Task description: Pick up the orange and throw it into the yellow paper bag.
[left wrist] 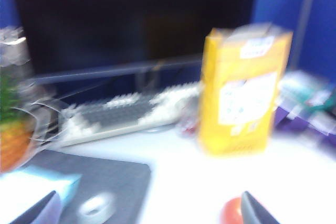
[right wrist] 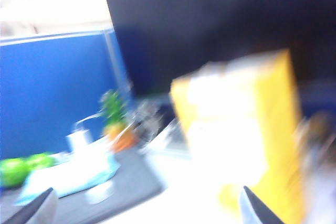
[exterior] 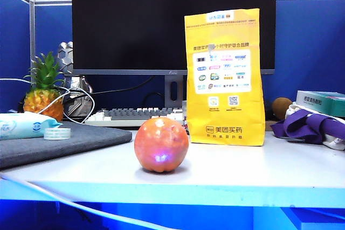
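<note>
The orange (exterior: 161, 145) sits on the white table near its front edge, in front of and to the left of the yellow paper bag (exterior: 223, 76), which stands upright. Neither gripper shows in the exterior view. My left gripper (left wrist: 149, 214) is open with nothing between its fingers, well above the table. The orange (left wrist: 232, 212) peeks out beside one finger (left wrist: 257, 212), and the bag (left wrist: 241, 90) stands beyond. My right gripper (right wrist: 149, 216) is also open and empty, in a heavily blurred view with the bag (right wrist: 247, 129) ahead of it.
A grey mat (exterior: 59, 141) on the left carries a wet-wipe pack (exterior: 24, 125) and a tape roll (exterior: 57, 133). A toy pineapple (exterior: 44, 92), a keyboard (exterior: 137, 115) and a monitor (exterior: 161, 20) stand behind. Purple cloth (exterior: 310, 125) and a box (exterior: 323, 102) lie at the right.
</note>
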